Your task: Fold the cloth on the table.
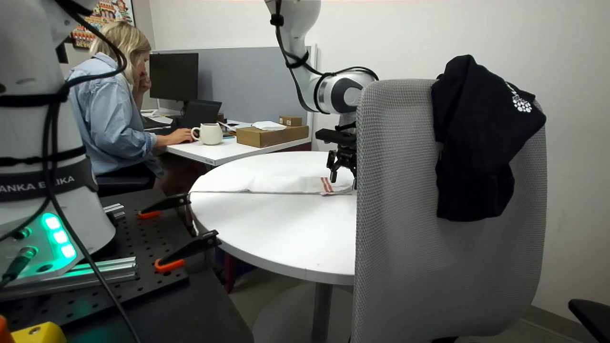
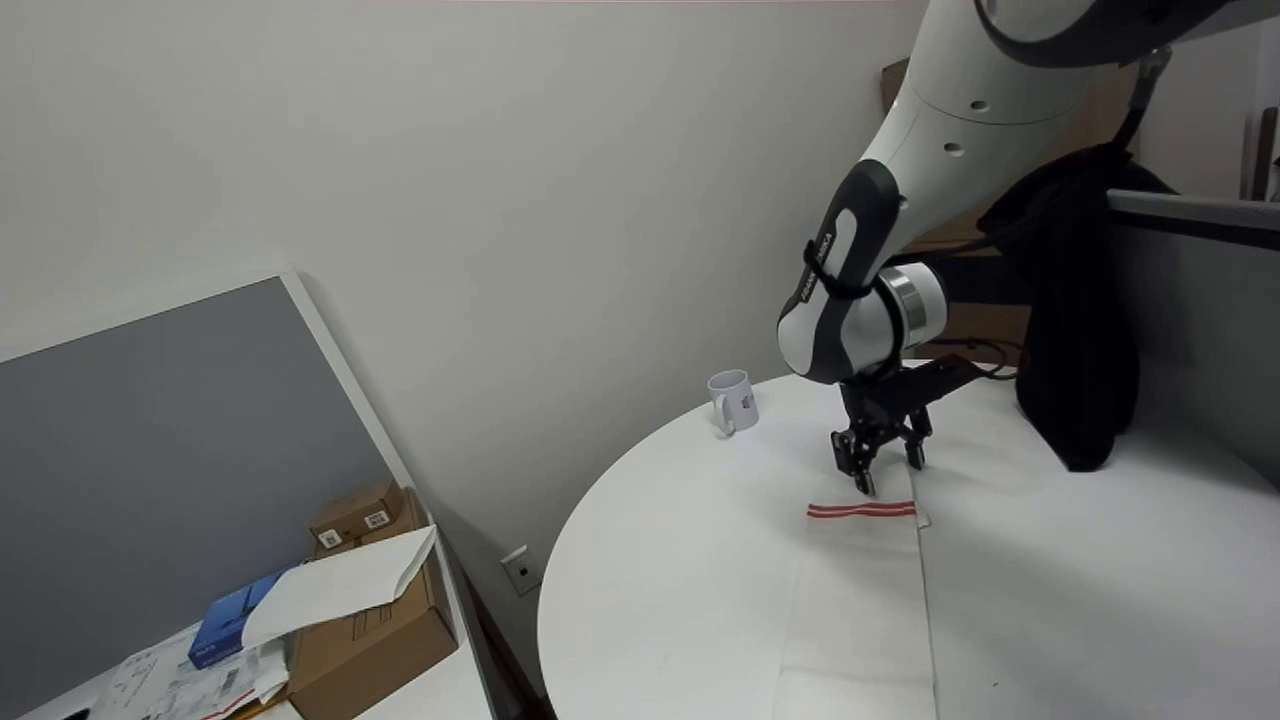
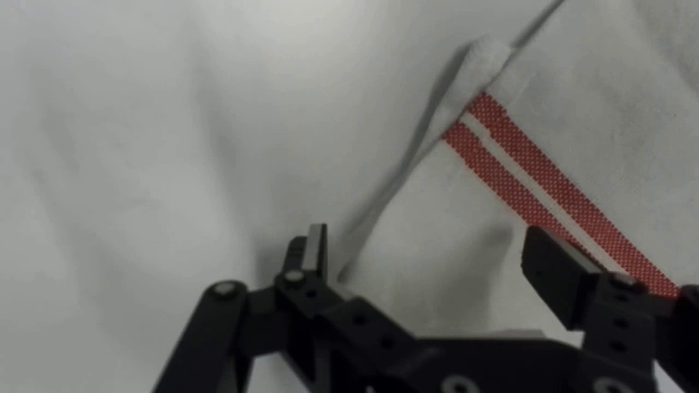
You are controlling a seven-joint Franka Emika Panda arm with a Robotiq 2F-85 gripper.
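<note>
Wrist view, table [image 3: 136, 164]: white, left.
Pincer [image 3: 431, 248]: jaws wide apart, holding nothing, across an edge of the cloth [image 3: 590, 131].
Cloth: on the table, right; likely light, limp; best pinched at that edge, near the red stripes [image 3: 568, 191].

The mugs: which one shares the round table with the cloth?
The dark-printed white mug, standing near the edge of the round table; the cream mug stands on the office desk.

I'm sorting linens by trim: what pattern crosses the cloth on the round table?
Two parallel red stripes on the pale cloth, showing best in the wrist view.
</note>
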